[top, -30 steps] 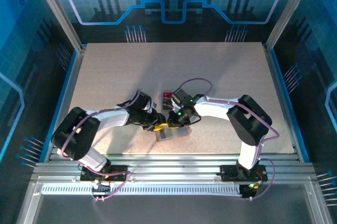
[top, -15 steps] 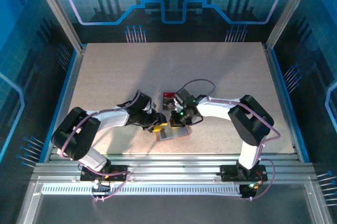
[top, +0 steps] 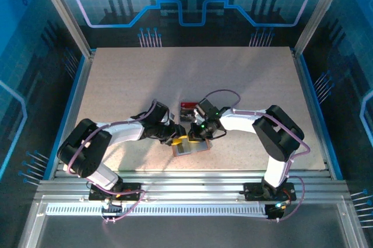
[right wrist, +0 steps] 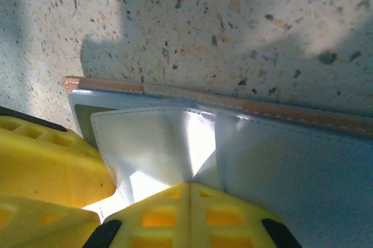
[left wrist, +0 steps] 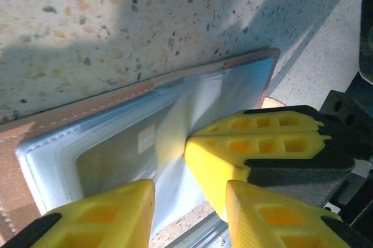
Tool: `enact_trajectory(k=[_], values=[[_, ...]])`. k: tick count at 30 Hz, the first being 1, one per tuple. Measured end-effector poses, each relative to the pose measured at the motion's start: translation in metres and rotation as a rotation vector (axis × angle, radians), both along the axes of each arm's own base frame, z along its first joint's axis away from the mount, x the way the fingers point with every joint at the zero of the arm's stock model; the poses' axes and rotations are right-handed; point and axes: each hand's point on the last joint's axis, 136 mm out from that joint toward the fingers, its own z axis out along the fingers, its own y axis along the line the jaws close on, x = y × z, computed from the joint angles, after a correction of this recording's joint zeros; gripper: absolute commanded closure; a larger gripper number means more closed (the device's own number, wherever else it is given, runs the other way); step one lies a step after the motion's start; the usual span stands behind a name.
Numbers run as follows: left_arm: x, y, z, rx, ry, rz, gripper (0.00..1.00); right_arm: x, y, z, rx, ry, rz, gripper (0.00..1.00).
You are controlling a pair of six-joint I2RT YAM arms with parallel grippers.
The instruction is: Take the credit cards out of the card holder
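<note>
1 table [top: 116, 85], speckled beige. 2 arms reach in from the near edge and meet at near centre.

1 card holder [top: 190, 148] lies open and flat at near centre, salmon outside, pale blue-grey pockets facing up. 1 clear tray [top: 187, 110] sits just beyond it on the far side, with 1 red card [top: 186, 106] in it. Anything else in the tray is too small for us to call.

The left gripper [left wrist: 189, 198] has its jaws apart over the near-left part of the holder, and we see nothing clamped between them. The right gripper [right wrist: 189, 195] is clenched tight, its tips on a raised fold of the pocket [right wrist: 169, 143]. We cannot tell if a card is in that pinch.

1 grey card [left wrist: 116, 160] with a pale chip square sits inside the pocket. So we count 2 cards: 1 out, 1 in.

Handling, our call: the holder is light and soft and likely drags or lifts when a card is pulled, so 1 gripper should pin it. The cards look thin, stiff and slick. Pinch the short edge at the pocket mouth and pull flat along the pocket.
</note>
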Motion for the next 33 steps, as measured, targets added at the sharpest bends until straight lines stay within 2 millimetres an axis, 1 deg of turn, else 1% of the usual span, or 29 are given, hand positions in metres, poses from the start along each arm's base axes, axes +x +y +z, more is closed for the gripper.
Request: enact_trajectory(k=[5,11,15,17,20,24,27,30,33], values=[[-0.001,-0.003,-0.005,0.002,0.011,-0.002,0.65,0.0,0.0,0.001,0.002,-0.002,-0.001,0.96],[0.0,-0.004,-0.005,-0.002,0.014,0.004,0.64,0.001,0.0,0.002,0.004,-0.002,-0.005,0.96],[0.002,-0.005,-0.003,-0.011,0.006,0.008,0.64,0.002,-0.003,0.006,0.004,-0.009,-0.018,0.86],[0.003,-0.006,-0.002,-0.018,0.0,0.006,0.64,0.003,-0.006,0.011,0.005,-0.011,-0.032,0.84],[0.005,-0.007,0.0,-0.023,-0.008,0.007,0.64,0.004,-0.008,0.028,0.031,-0.035,-0.044,0.82],[0.006,-0.008,0.001,-0.028,-0.016,0.005,0.64,0.01,-0.01,0.064,0.095,-0.106,-0.058,0.82],[0.005,-0.01,0.002,-0.035,-0.017,-0.001,0.64,0.015,-0.017,0.086,0.127,-0.147,-0.082,0.82],[0.008,-0.016,0.006,-0.043,-0.025,-0.012,0.62,0.018,-0.031,0.097,0.13,-0.168,-0.115,0.82],[0.014,-0.026,0.014,-0.061,-0.041,-0.029,0.6,0.017,-0.047,0.099,0.112,-0.174,-0.145,0.82]])
